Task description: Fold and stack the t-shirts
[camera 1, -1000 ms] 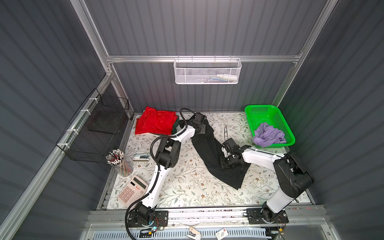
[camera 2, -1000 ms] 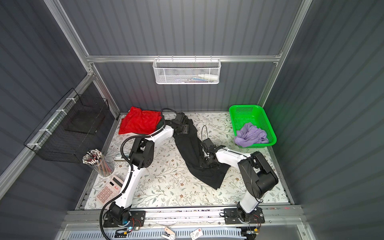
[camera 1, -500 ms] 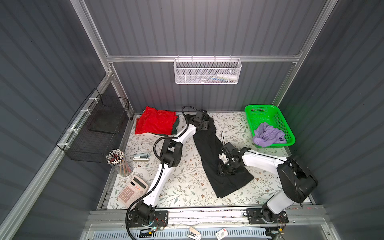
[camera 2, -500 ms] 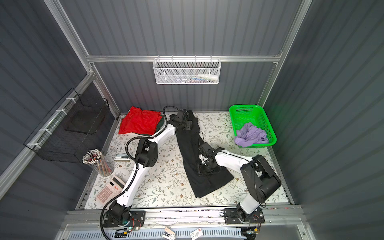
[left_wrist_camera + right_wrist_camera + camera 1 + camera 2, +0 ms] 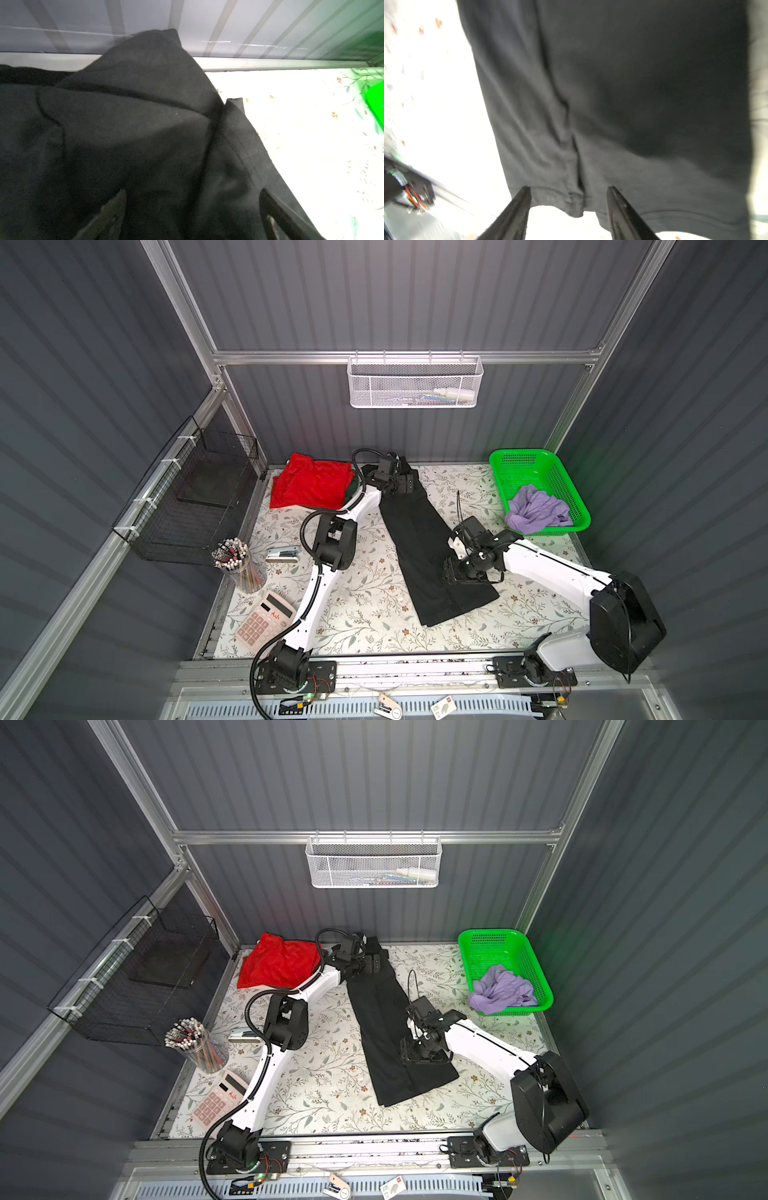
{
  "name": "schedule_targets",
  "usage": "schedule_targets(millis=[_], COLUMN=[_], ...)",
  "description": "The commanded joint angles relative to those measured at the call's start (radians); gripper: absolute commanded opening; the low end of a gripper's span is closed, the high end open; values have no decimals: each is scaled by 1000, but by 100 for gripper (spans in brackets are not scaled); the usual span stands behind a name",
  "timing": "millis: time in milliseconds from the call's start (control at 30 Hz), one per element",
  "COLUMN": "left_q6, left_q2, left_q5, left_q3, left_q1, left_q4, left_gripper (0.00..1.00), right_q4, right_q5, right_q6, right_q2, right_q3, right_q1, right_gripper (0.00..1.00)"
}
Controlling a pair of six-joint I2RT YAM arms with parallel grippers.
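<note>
- On tabletop (image 5: 365, 597): black t-shirt (image 5: 419, 539) in narrow strip.
- At left jaws: spread wide, nothing gripped, shirt's far end beneath.
- At right jaws: parted over near hem, nothing clamped.

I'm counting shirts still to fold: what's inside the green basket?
A crumpled lavender t-shirt lies at the near end of the green basket; the far end shows only bare perforated floor. Anything beneath the lavender cloth is covered and cannot be seen.
</note>
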Motion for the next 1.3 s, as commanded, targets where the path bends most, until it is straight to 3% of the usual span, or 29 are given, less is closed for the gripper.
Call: schedule_targets(millis=[0, 167, 333, 667, 833, 1067, 1267], left_q6=[29, 95, 90, 88, 31, -75, -126], left_q2=[-12, -100, -235, -508, -710, -970, -1095], left_q5=[50, -4, -45, -218, -283, -284, -310], left_q3=[-42, -104, -285, -596, -848, -1205, -1371], left_q1=[-6, -22, -32, -115, -156, -182, -269], left_q4=[-73, -98, -19, 40, 100, 139, 85], left_gripper=[100, 100, 100, 100, 100, 100, 100], right_q4=[-21, -15, 3, 19, 55, 92, 119], right_q5=[29, 43, 63, 69, 26, -2, -17], right_q6=[-12, -36, -44, -44, -35, -27, -21], right_q2=[2, 30, 64, 144, 124, 98, 102], right_q3=[39, 44, 18, -32, -76, -138, -158], right_q1=[-54, -134, -201, -215, -214, -209, -191], right_gripper=[69, 78, 78, 74, 65, 53, 41])
